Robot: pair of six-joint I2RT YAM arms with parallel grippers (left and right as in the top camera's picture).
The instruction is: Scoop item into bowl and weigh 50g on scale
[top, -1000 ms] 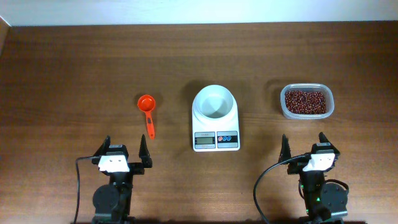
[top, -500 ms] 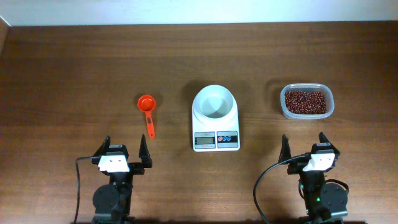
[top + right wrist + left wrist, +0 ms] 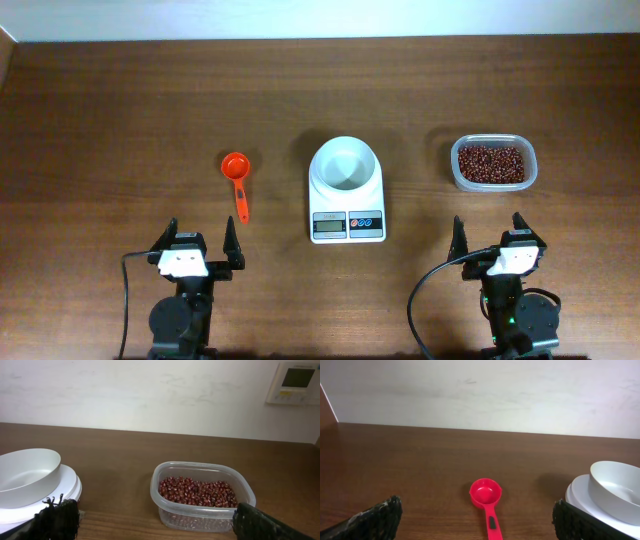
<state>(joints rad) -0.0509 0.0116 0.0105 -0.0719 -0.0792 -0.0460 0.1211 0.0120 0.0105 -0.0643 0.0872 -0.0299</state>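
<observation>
Both of your arms sit at the bottom edge of the overhead frame, and neither holds anything. The left gripper (image 3: 201,232), lower left, has its jaws spread wide with the red measuring scoop ahead of it. The right gripper (image 3: 489,226), lower right, is just as wide and grips nothing.

At centre frame the white bowl (image 3: 346,165) rests on the round platform of the digital kitchen scale (image 3: 347,238), and its inside shows plain white. The scale's grey display faces the bottom of the frame, with a red and a blue button just to its right. You cannot read the digits at this size.

The reddish-brown beans (image 3: 490,163) lie heaped in a clear plastic tub (image 3: 531,168) in the right part of the frame, level with the bowl and well apart from the scale. A red measuring scoop (image 3: 238,182) lies flat on the wood left of the scale, cup toward the top of the frame and handle toward the bottom.

In your left wrist view the scoop is at lower centre, with the bowl and scale at the right edge. In your right wrist view the tub of beans is right of centre, the bowl and scale are at lower left, and a wall panel (image 3: 296,382) is at upper right.
</observation>
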